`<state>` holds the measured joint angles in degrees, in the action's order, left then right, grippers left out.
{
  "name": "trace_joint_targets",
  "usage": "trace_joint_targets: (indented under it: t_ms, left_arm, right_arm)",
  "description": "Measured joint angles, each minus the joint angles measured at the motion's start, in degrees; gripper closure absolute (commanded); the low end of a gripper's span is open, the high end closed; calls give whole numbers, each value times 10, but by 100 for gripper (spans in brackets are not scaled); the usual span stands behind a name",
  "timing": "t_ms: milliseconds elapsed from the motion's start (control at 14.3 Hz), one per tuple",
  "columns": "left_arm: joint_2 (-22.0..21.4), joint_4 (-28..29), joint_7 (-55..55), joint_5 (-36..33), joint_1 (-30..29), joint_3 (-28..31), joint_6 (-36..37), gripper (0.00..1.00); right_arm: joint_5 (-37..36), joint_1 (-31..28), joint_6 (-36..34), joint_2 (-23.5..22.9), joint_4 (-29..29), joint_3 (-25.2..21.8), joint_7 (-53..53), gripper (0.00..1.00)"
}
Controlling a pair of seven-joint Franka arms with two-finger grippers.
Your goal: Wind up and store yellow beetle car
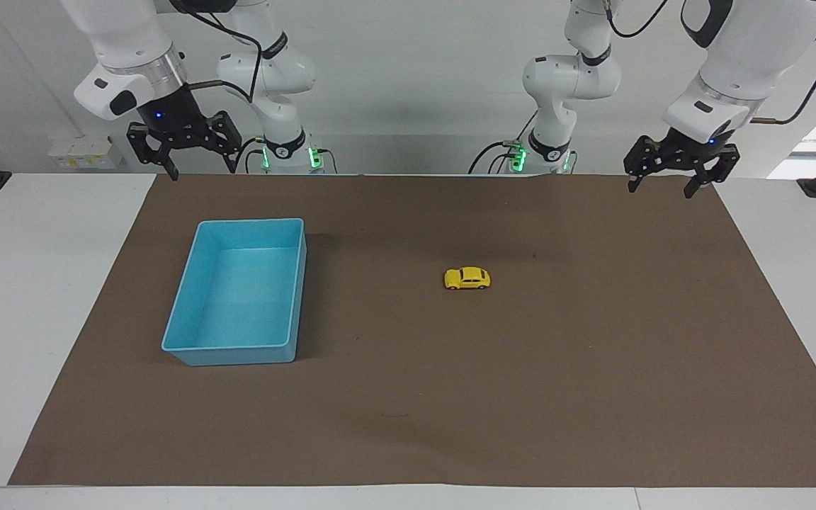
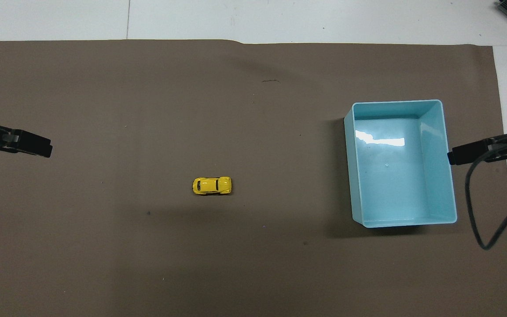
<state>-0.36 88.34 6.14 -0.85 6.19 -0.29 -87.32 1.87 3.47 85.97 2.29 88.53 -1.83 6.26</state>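
Observation:
The yellow beetle car stands on its wheels on the brown mat near the middle of the table, apart from everything; it also shows in the overhead view. The blue tray sits empty toward the right arm's end, and it shows in the overhead view too. My right gripper hangs open and empty, raised over the mat's edge by the robots, and shows in the overhead view. My left gripper hangs open and empty, raised at the left arm's end, and shows in the overhead view.
The brown mat covers most of the white table. A black cable hangs from the right arm beside the tray.

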Motion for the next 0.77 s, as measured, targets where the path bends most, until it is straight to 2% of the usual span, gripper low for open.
trace_joint_targets:
  t_ms: [767]
  left_arm:
    - [0, 0, 2, 0, -1, 0, 1, 0]
  right_arm:
    - [0, 0, 0, 0, 0, 0, 0, 0]
